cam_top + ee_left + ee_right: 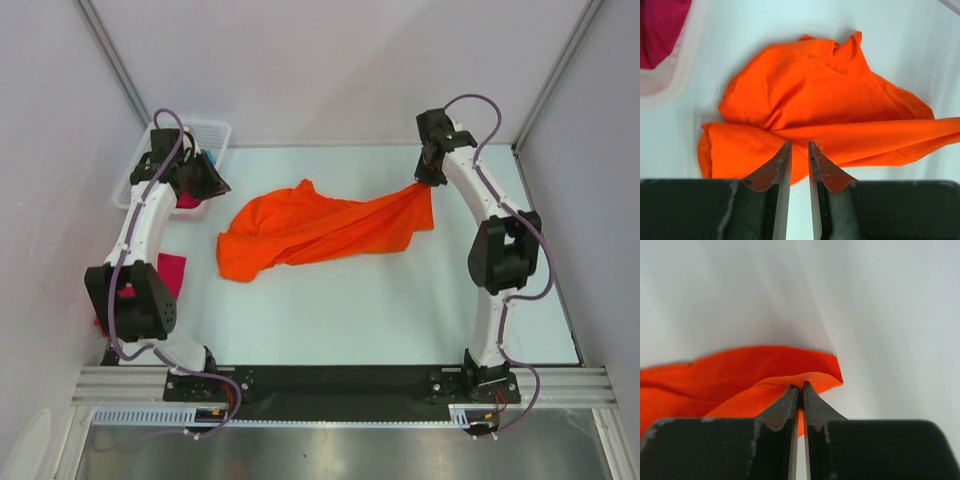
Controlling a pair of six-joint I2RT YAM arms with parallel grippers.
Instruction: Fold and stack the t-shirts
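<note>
Orange t-shirt (pixel 300 235), crumpled mid-table: soft, light, limp cloth.
Right gripper (pixel 801 387) is clamped on its 3 o'clock corner; left gripper (pixel 799 145), at 10 o'clock, stands slightly apart and empty. The opposite hem corner looks the best hold.

This is a robotics lab cell rather than a lived-in room: the left arm (pixel 140 225) and the right arm (pixel 490 215), both white and black, are bolted to a black plate (pixel 340 380) on an aluminium rail (pixel 570 382) at the near edge of a pale table (pixel 350 310), with purple cables (pixel 476 97) looped along them. Plain white wall panels (pixel 330 60) held by bare metal posts (pixel 108 50) box the table in on three sides, and a slotted cable duct (pixel 140 415) runs beneath the rail. The only household things are an orange t-shirt (pixel 310 230), some other cloths and a white plastic basket (pixel 218 128)
</note>
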